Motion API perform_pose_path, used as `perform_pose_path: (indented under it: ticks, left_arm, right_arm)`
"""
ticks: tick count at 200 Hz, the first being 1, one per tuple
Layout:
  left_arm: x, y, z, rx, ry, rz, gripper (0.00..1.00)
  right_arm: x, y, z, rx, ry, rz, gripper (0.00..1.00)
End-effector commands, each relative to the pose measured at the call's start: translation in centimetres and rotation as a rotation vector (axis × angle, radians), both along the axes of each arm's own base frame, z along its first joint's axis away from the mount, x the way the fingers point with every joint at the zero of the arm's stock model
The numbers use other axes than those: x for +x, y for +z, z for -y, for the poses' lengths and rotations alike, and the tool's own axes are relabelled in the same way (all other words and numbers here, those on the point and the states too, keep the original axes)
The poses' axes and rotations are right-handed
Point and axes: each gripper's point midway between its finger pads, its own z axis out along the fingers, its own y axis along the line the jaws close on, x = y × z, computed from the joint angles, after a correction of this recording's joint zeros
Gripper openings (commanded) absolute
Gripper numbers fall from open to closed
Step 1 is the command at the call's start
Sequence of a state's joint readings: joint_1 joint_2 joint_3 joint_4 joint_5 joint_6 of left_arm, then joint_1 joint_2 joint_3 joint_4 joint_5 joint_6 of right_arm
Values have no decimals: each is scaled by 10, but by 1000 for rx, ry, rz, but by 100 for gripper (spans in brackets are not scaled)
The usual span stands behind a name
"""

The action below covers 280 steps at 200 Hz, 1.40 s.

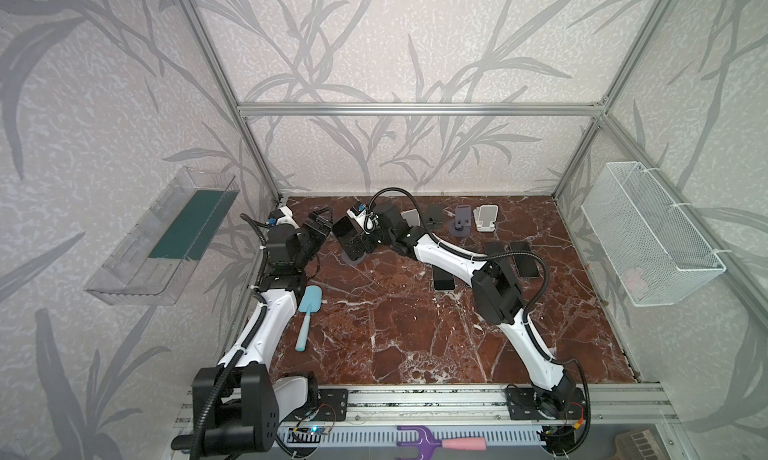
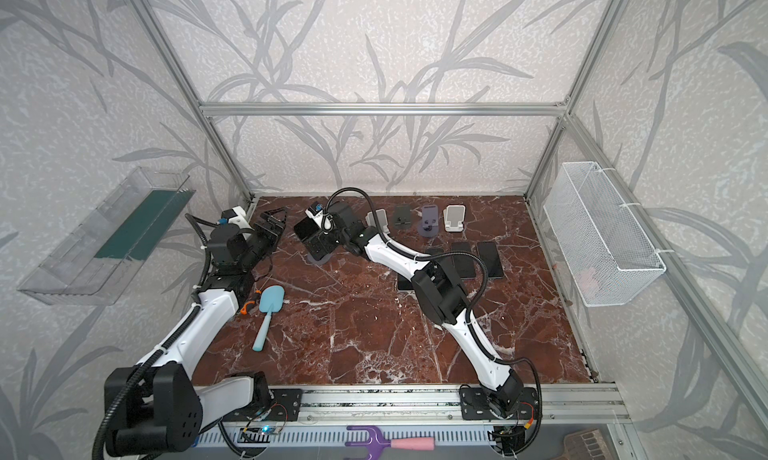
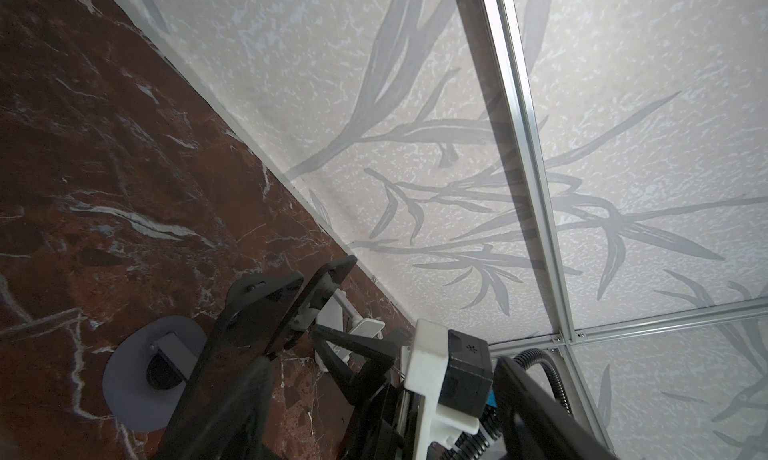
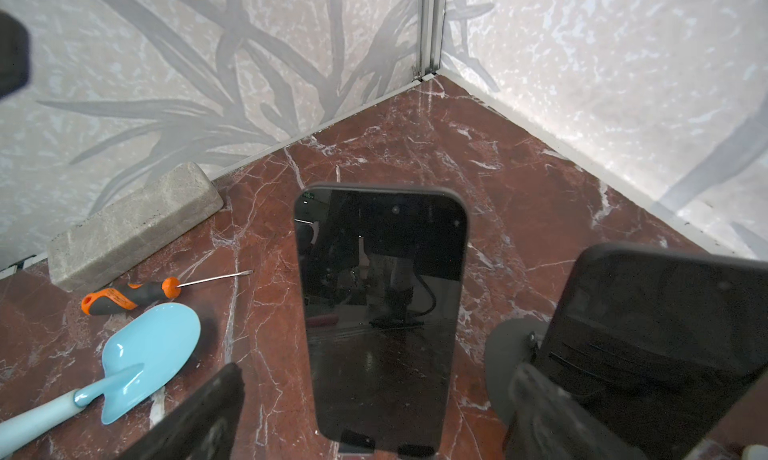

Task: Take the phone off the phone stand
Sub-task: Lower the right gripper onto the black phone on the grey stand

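right fingers: spread wide, nothing clamped. Right wrist view shows bare marble on both sides between finger and phone edge, so no side contact there. right gripper sits around the phone, which stands tilted between the fingers with its dark screen toward the wrist camera. Can't tell what carries its lower end, it's cut off at the frame edge.

phone stand: dark plate on a grey round base, just beside the phone and partly behind one right finger. Upper parts of phone and plate are apart, floor visible between them. Lower down I can't tell if they touch. In both top views the phone is over the back-left part of the table, right by the grey base.

left fingers: apart, holding nothing. left gripper hangs near the phone on its left, not touching it, close to the left wall.

Further out:
- blue scoop, orange-black screwdriver and grey brick toward the left wall
- row of four other stands along the back
- several flat phones right of centre, partly under the right arm
- wire basket on the right wall, clear tray on the left wall
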<state>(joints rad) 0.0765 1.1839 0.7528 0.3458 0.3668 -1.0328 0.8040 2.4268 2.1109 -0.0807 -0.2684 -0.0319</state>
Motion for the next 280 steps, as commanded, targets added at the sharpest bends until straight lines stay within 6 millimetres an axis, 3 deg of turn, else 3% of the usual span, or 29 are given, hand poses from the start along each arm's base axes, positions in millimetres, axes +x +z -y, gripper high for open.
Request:
perform_pose_path:
  ticks: [1,134,185,239,280]
  left_arm:
    - [4,29,0,-16,-18,83,84]
    - [9,20,0,-34,-28,60,84]
    - [10,19,1,-37,-34,59,83]
    - [10,20,1,-39,-33,62,83]
    - [10,20,0,-40,-33,61,83]
  right_arm:
    - [-2,-5,-7,-17,44,4,99]
    - [14,-11,-30,-6,24,-6,99]
    - [27,-19,-30,-40,-84,47,99]
    - [28,-26,-35,-33,-94,48,100]
    - [29,-28,-36,-30,-103,41,93]
